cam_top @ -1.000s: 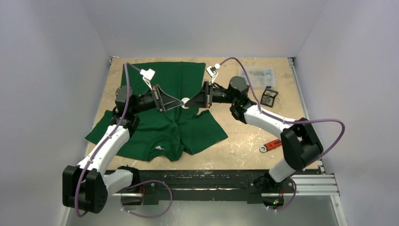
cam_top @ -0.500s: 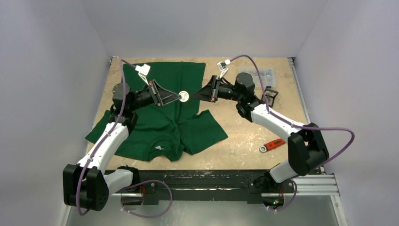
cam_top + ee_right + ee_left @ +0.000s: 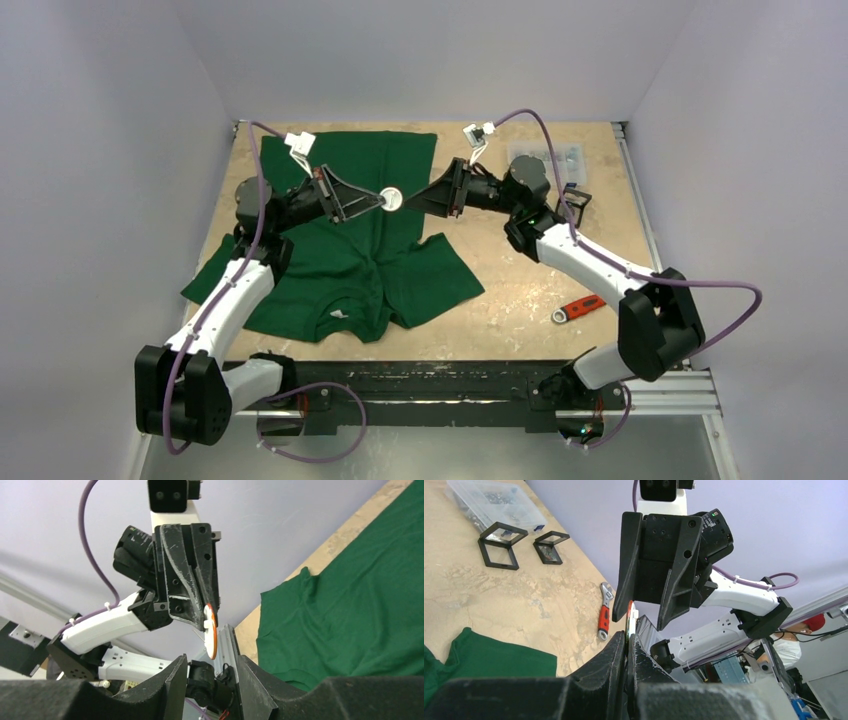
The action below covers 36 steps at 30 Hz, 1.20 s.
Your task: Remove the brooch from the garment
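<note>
The dark green T-shirt (image 3: pixel 350 262) lies flat on the table's left half; it also shows in the right wrist view (image 3: pixel 360 610). My left gripper (image 3: pixel 381 202) is shut on the edge of a round white brooch (image 3: pixel 392 199) with an orange rim (image 3: pixel 211 632) and holds it in the air above the shirt, clear of the cloth. In the left wrist view the brooch (image 3: pixel 629 622) sticks up edge-on from my shut jaws (image 3: pixel 627 641). My right gripper (image 3: pixel 420 204) is open and empty, facing the brooch from the right; its jaws (image 3: pixel 210 662) stand just short of it.
A clear plastic box (image 3: pixel 545 158) and two small black frames (image 3: pixel 573 206) sit at the back right. A red-handled wrench (image 3: pixel 577 308) lies at the front right. The shirt's sleeve (image 3: pixel 484 655) ends on bare tabletop (image 3: pixel 520 270).
Both grippers were together on the brooch over the shirt. The right one let go and drew back to the right; the left one lifted the brooch up and back.
</note>
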Each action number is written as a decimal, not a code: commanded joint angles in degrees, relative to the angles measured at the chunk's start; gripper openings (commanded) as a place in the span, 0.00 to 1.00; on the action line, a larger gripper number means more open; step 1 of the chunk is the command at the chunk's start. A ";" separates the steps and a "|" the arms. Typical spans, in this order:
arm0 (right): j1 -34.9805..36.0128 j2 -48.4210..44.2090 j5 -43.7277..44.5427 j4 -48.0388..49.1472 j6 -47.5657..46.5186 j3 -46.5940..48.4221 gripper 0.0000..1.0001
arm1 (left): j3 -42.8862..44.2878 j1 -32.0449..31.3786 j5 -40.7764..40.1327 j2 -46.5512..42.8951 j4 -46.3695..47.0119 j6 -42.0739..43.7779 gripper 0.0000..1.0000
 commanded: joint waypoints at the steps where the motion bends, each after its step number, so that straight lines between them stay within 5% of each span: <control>1: 1.14 -0.78 -1.97 4.97 -0.05 1.55 0.46 | 2.10 0.01 1.57 -0.06 5.41 -1.83 0.00; 6: 2.13 0.85 -2.10 5.68 0.50 2.90 0.44 | 1.84 -0.14 1.58 -0.02 6.10 -2.57 0.00; 13: 2.28 1.94 -2.34 6.98 1.46 4.16 0.23 | 1.40 -0.41 2.10 -0.54 5.83 -2.65 0.00; 20: 2.22 2.21 -2.20 7.00 2.04 4.61 0.19 | 0.90 -0.80 2.28 -0.75 5.54 -2.55 0.00; 24: 2.27 2.04 -2.01 6.51 1.61 4.41 0.05 | 0.90 -0.76 2.28 -0.77 5.40 -2.42 0.00; 30: 2.17 1.78 -2.79 6.08 1.34 4.44 0.00 | 0.85 -0.76 2.57 -1.12 4.52 -1.06 0.00; 33: 2.16 1.82 -3.03 5.48 1.57 4.45 0.00 | 1.18 -0.70 4.05 -1.99 3.79 2.07 0.35; 36: 2.14 1.95 -3.79 5.97 1.77 4.19 0.00 | 0.69 -0.73 5.60 -3.39 2.47 6.57 0.44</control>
